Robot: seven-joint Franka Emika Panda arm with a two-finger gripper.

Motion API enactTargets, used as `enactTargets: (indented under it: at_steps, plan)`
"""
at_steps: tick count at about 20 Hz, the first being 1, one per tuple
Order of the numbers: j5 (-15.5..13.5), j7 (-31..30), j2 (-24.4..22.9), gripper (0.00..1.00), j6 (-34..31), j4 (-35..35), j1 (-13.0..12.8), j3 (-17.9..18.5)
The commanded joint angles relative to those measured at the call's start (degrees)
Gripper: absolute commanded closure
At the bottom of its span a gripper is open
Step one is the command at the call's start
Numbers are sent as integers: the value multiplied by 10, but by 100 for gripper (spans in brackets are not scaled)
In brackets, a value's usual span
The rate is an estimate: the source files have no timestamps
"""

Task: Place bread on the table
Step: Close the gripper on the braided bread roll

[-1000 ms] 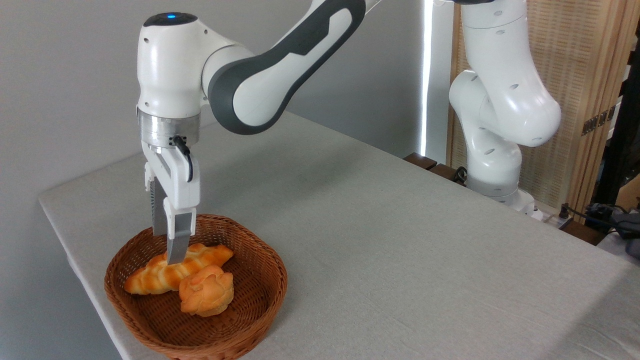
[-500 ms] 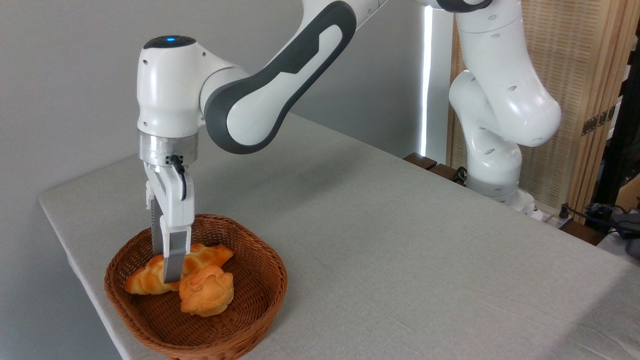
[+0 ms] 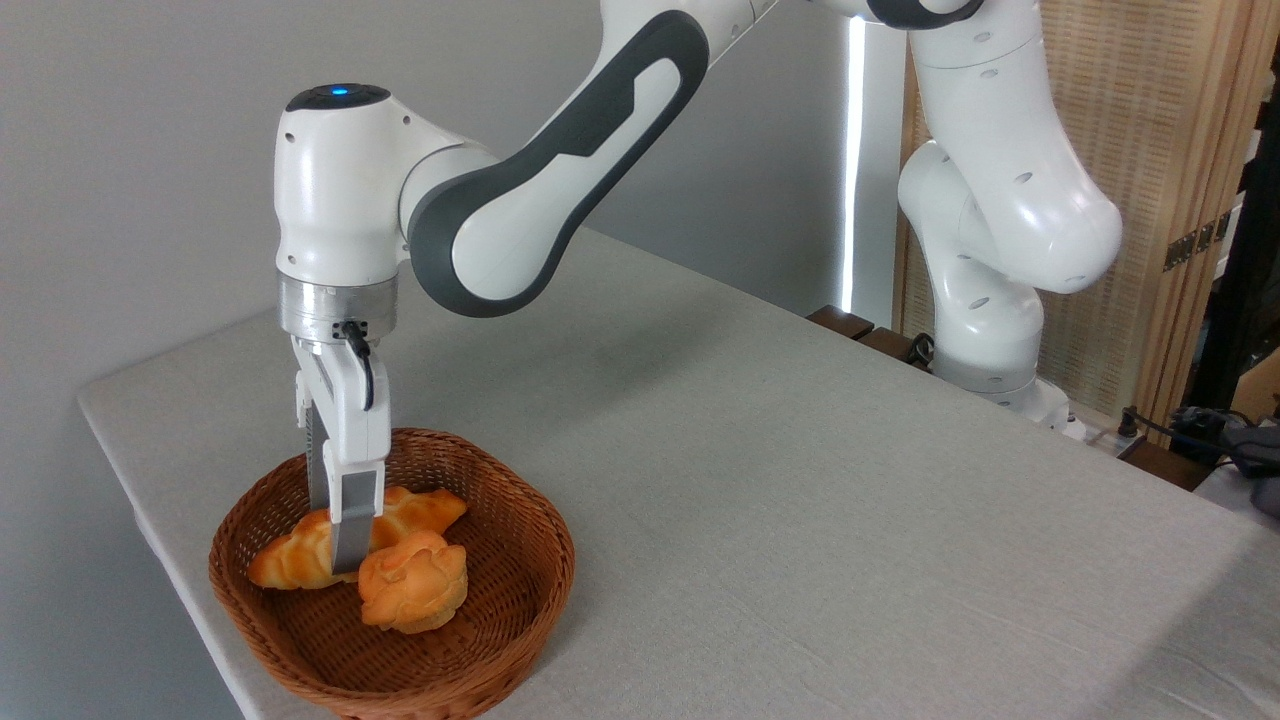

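The bread (image 3: 420, 510), a long golden-orange braided loaf, lies in the brown wicker basket (image 3: 548, 585) on the grey-clothed table (image 3: 800, 470). My gripper (image 3: 336, 540) points down at a slight tilt into the basket, open, with its fingers on either side of the loaf's middle. The near finger (image 3: 347, 535) covers the loaf's centre, and the far fingertip is hidden behind the loaf. I cannot tell whether the fingers touch the bread.
A round orange puff-shaped bun (image 3: 413, 593) rests against the loaf's front side, close to the near finger. The basket stands near the table's left front corner. The robot's base (image 3: 990, 340) is at the far right edge, before a wooden screen.
The gripper has come down into the basket, from fingertips just above the loaf to fingers straddling it. The loaf and bun have not moved.
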Motion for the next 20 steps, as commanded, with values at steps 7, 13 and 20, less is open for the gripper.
enactTargets:
  at_steps: [7, 13, 20]
  plan:
    - [5, 8, -4, 64, -1, 2, 3, 0]
    - [-4, -1, -21, 64, -3, 2, 5, 5]
    - [-17, -26, -52, 60, -67, 3, 5, 6]
